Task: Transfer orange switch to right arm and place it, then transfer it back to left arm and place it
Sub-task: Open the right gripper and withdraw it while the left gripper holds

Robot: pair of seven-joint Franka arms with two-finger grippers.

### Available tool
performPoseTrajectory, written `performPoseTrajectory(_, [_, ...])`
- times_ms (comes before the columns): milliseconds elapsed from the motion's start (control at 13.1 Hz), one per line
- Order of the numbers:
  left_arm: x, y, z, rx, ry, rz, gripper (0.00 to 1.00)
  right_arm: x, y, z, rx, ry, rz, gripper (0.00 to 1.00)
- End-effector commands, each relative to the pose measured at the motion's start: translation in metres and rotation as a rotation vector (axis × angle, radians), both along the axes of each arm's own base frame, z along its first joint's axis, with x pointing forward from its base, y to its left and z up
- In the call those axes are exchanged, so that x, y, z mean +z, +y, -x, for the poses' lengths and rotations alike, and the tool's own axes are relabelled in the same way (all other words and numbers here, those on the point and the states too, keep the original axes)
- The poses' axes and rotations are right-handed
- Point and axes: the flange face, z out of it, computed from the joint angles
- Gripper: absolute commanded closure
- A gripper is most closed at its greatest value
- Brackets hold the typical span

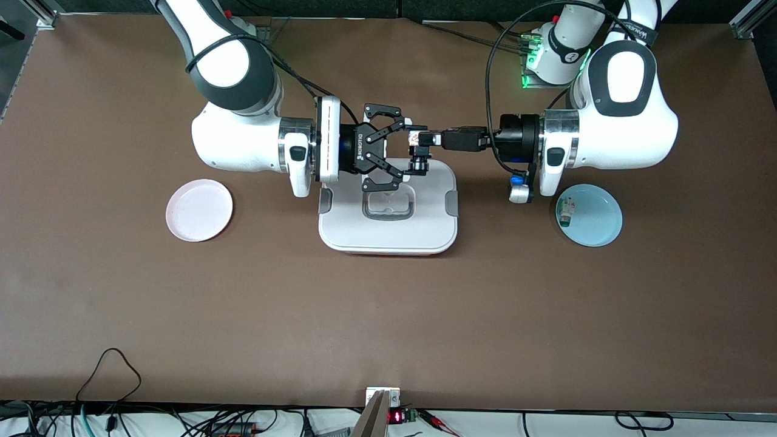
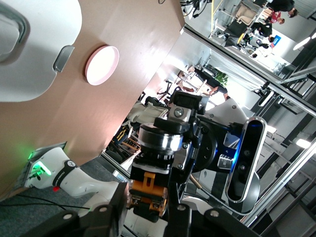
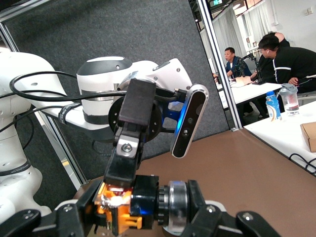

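Observation:
The orange switch (image 1: 419, 156) is a small black cylinder with orange parts and a silvery ring. It hangs in the air over the edge of the white box (image 1: 388, 238) that lies nearest the robots' bases. My left gripper (image 1: 423, 140) is closing on its orange end, which also shows in the left wrist view (image 2: 148, 190). My right gripper (image 1: 403, 149) holds the switch, with one jaw on each side. In the right wrist view the switch (image 3: 123, 202) lies between my right gripper's fingers (image 3: 66, 215), with the left gripper (image 3: 129, 129) closing on it from above.
A pink plate (image 1: 199, 210) lies toward the right arm's end of the table. A pale blue plate (image 1: 598, 221) lies toward the left arm's end and holds a small white component with a green end (image 1: 566, 212). The box has grey side clips (image 1: 451, 203).

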Motion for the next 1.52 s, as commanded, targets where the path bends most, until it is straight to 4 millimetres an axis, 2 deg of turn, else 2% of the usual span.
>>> performPoseTrajectory(0, [0.0015, 0.0004, 0.0043, -0.008, -0.007, -0.012, 0.86, 0.0082, 0.0012, 0.0005, -0.012, -0.029, -0.016, 0.66])
performPoseTrajectory(152, [0.0022, 0.0004, 0.0041, -0.008, -0.009, -0.011, 0.97, 0.0089, 0.0008, 0.0017, -0.010, -0.035, -0.013, 0.64])
performPoseTrajectory(381, [0.0023, 0.0005, 0.0036, -0.008, -0.011, -0.010, 1.00, 0.0090, 0.0000, 0.0016, -0.011, -0.039, -0.013, 0.61])
performPoseTrajectory(533, [0.0036, 0.0012, 0.0032, -0.006, -0.014, -0.010, 1.00, 0.0082, 0.0000, 0.0018, -0.011, -0.039, -0.012, 0.53])
performPoseTrajectory(609, [0.0022, 0.0013, 0.0032, -0.006, -0.009, -0.010, 1.00, 0.0072, -0.0012, 0.0024, -0.011, -0.037, -0.009, 0.43])
performPoseTrajectory(685, [0.0036, 0.0012, 0.0032, -0.006, -0.012, -0.010, 1.00, 0.0087, -0.0022, 0.0029, -0.011, -0.039, -0.010, 0.00])
performPoseTrajectory(1294, [0.0035, 0.0018, 0.0029, -0.010, -0.013, -0.011, 1.00, 0.0142, -0.0038, 0.0054, -0.013, -0.029, -0.011, 0.00])
performPoseTrajectory(1446, [0.0006, 0.0026, 0.0045, -0.045, -0.066, -0.057, 1.00, 0.0118, -0.0058, 0.0045, -0.015, -0.034, -0.007, 0.00])
